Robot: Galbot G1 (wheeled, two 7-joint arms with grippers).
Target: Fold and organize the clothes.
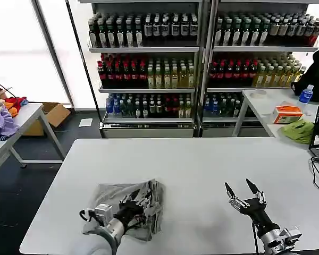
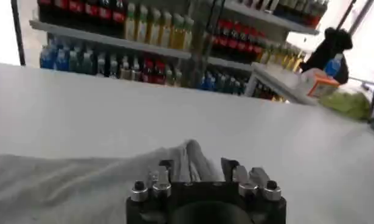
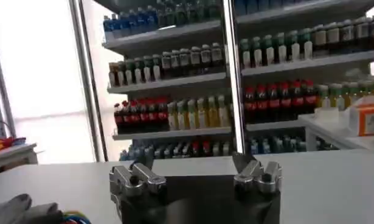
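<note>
A light grey shirt (image 1: 128,206) is seen bunched at the near left of the white table (image 1: 202,159), judged partly folded, with tidying left. The left gripper (image 1: 140,202) is moving just above it, fingers spread open over the cloth. The right gripper (image 1: 243,187) is held spread, empty, near right.

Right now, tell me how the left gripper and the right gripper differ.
The left gripper moves just above the grey shirt, fingers spread over its folds; the right gripper rests over bare white table, touching no cloth. The right gripper's fingers are spread open, as are the left's. Both are near the table's front edge.
</note>
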